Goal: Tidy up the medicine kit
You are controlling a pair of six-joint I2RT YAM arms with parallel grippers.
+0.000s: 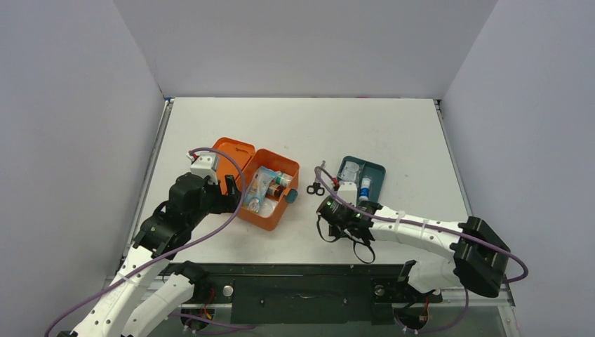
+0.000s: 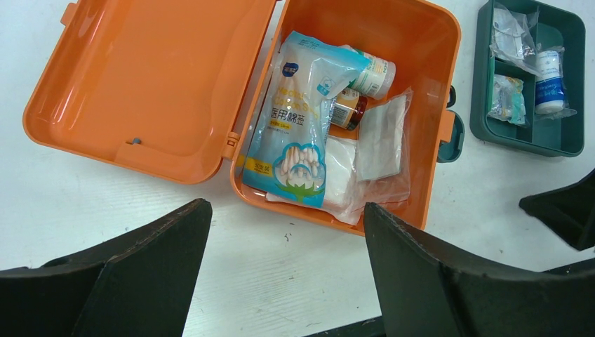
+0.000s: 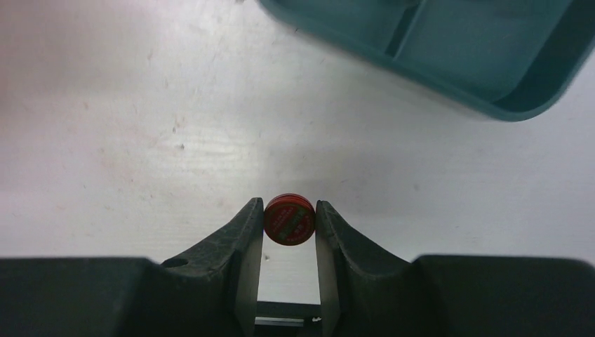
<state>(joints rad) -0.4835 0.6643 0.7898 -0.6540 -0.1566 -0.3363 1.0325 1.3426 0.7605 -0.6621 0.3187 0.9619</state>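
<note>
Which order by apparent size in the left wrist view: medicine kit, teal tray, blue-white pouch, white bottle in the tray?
1. medicine kit, lid open.
2-3. teal tray and blue-white pouch: too alike to rank; the tray is cropped at the top edge.
4. white bottle.

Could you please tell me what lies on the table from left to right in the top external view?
Open medicine kit → small black scissors → teal tray. The right pincer, shut on a small red tin, overlaps the tray's left edge in that view, so I leave it out.
</note>
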